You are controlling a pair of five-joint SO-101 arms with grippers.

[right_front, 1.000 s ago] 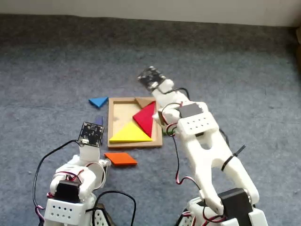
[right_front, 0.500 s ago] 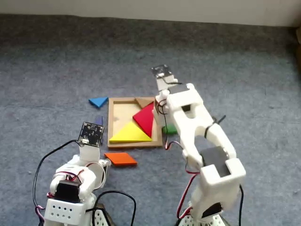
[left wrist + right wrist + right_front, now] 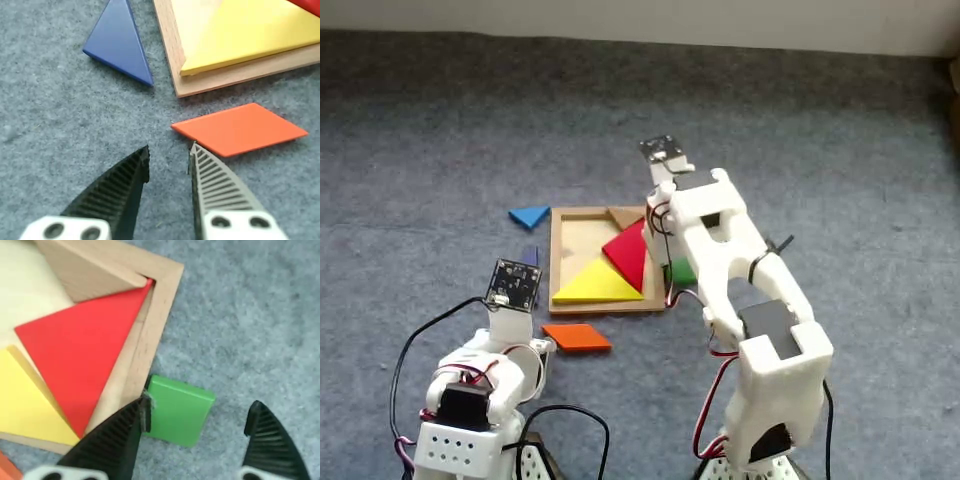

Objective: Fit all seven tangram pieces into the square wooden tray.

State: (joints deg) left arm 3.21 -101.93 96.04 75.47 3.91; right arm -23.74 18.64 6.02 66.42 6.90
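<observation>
Tray (image 3: 608, 306) of pale wood lies on the grey carpet (image 3: 820, 150), holding a red triangle (image 3: 630, 252), a yellow triangle (image 3: 595, 285) and a wood-coloured triangle (image 3: 85, 270) in one corner. A green square (image 3: 180, 410) sits just outside the right rim, between the widely spread jaws of the right gripper (image 3: 200, 412). An orange parallelogram (image 3: 240, 129) lies near the front rim. The left gripper (image 3: 169, 148), parted narrowly, hangs just beside its corner. A dark blue triangle (image 3: 120, 42) and a light blue triangle (image 3: 529, 215) lie off the left rim.
</observation>
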